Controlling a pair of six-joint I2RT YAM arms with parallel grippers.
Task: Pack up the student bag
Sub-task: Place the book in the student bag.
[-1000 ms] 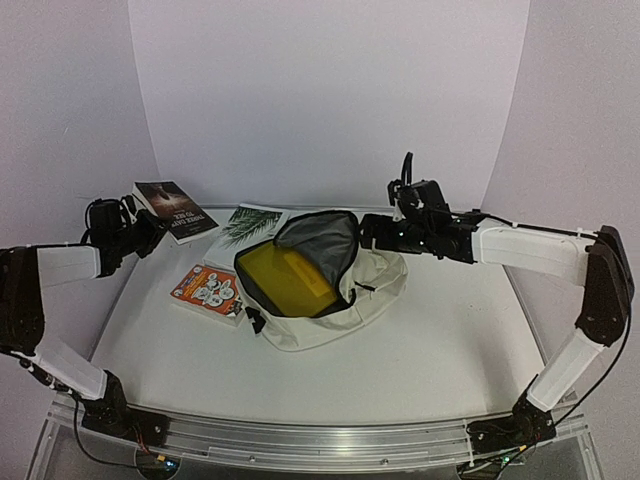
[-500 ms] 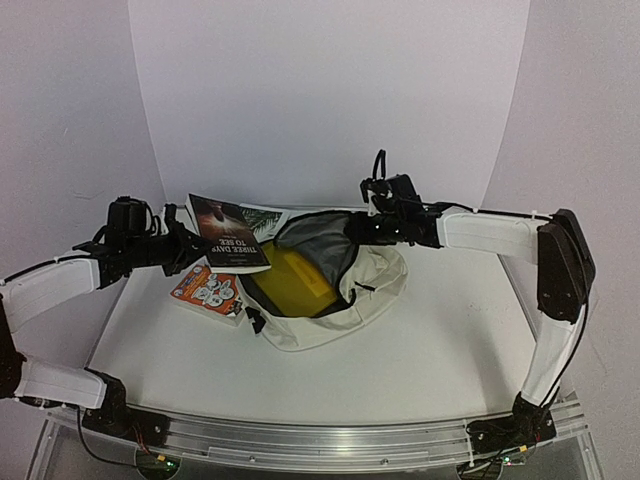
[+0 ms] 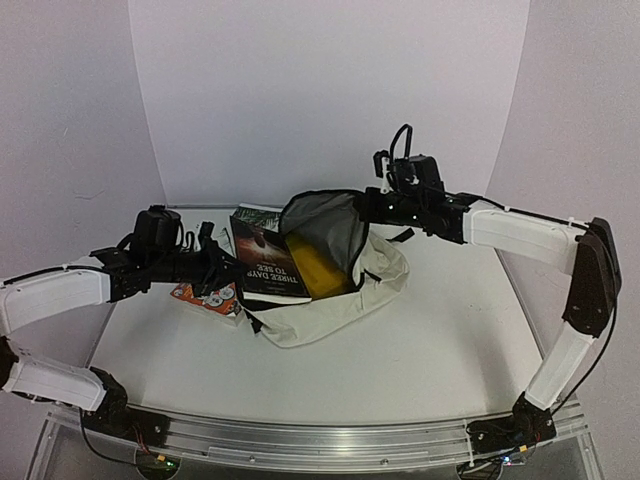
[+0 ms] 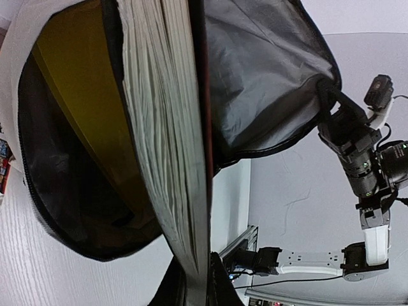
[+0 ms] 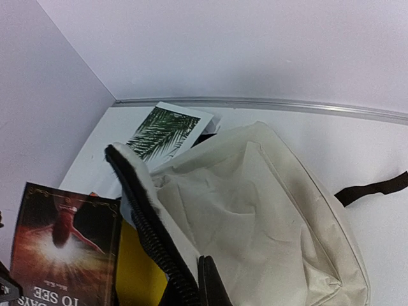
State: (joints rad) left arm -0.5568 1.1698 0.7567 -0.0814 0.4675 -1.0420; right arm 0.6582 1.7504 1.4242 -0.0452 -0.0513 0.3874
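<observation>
The student bag (image 3: 345,300) lies in the middle of the table, cream with a grey lining (image 4: 268,83). My right gripper (image 3: 366,206) is shut on the zipper rim (image 5: 143,217) of its top flap and holds the flap up, so the mouth gapes to the left. A yellow book (image 3: 315,265) sits inside. My left gripper (image 3: 226,266) is shut on a dark book (image 3: 270,258) titled "Three Days to See". The book stands at the bag's mouth, its spine pointing into the opening. The left gripper (image 4: 197,284) clamps its lower end.
A book with a palm-leaf cover (image 5: 169,127) lies behind the bag by the back wall. An orange cartoon-cover book (image 3: 203,293) lies under my left arm. A black strap (image 5: 373,188) trails right of the bag. White walls close the back and sides.
My left arm swung right, carrying the dark book from the far left to the bag's mouth. My right gripper closed on the flap's rim and lifted it.
</observation>
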